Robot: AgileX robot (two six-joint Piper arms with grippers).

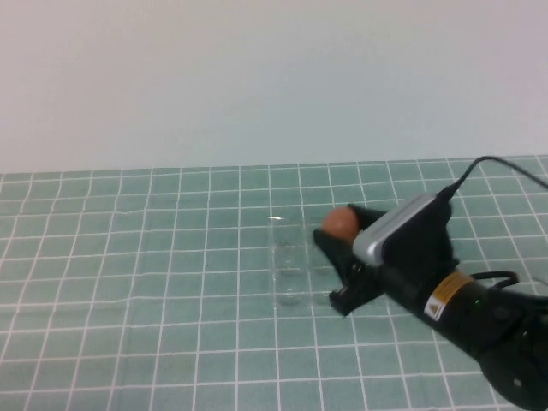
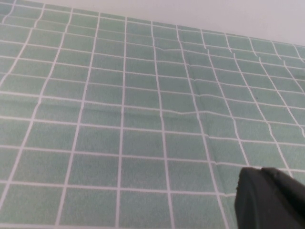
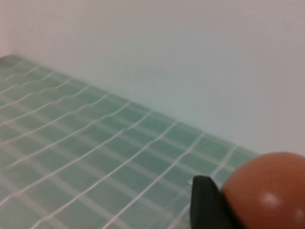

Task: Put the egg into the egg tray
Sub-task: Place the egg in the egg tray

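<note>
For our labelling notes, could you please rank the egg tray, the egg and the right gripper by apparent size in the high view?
1. Right gripper, nearer the camera, so it is possibly flattered.
2. Egg tray, clear and faint, edges unsure.
3. Egg, held in the right gripper.
Left gripper: absent from that view.
</note>
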